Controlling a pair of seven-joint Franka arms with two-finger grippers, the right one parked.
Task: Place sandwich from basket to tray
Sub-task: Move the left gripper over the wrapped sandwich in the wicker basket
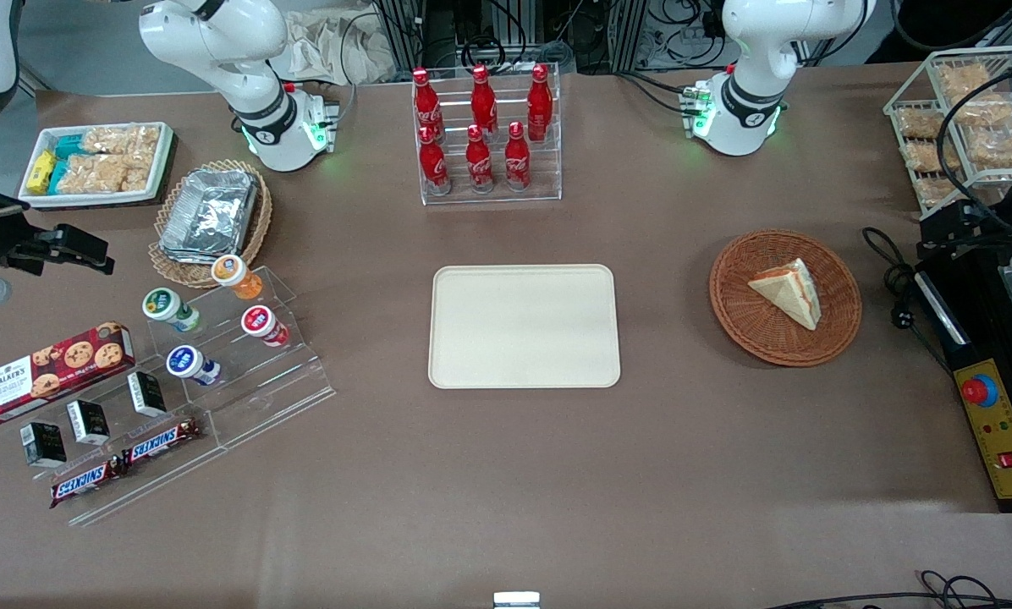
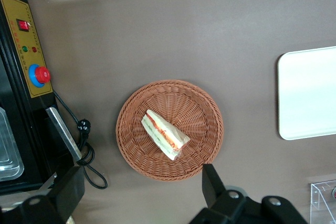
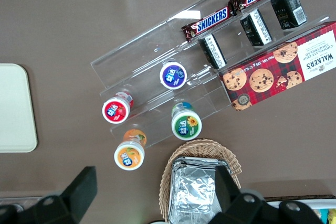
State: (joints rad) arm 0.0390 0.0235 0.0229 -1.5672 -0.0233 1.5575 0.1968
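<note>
Hidden or cut off: in the front view the working arm is cropped by the picture edge, but the gripper itself can be made out there. The tray shows only one end in the wrist view.
Gripper [image 2: 142, 192]: seen from the wrist camera and near the right edge of the front view, hanging high above the worktop [image 1: 506, 474] over the basket; two dark fingers [image 2: 212, 182] stand wide apart with nothing between them, so the jaws are open.
Sandwich [image 1: 789, 292]: a small triangular wedge lying on its side in the middle of the basket. Pale, smooth bread faces; an orange-red and green filling stripe runs along the cut edge [image 2: 164, 135].
Basket [image 1: 751, 326]: round, shallow, reddish-brown wicker with a tight radial weave and a low rolled rim; it sits toward the working arm's end of the worktop, well apart from the tray.
Tray [image 1: 523, 326]: flat cream-beige rectangle, matte plastic, rounded corners, low rim, bare, near the worktop's middle.
Worktop: brown, smooth, matte covering.
Control box [image 1: 1001, 431]: black and yellow, with a red round button, just beside the basket; a black cable [image 1: 891, 271] loops between them.
Bottle rack [image 1: 489, 135]: clear acrylic steps with red bottles, farther from the front camera than the tray.
Foil containers [image 1: 210, 211]: crinkled silver, stacked in a lighter tan basket toward the parked arm's end.
</note>
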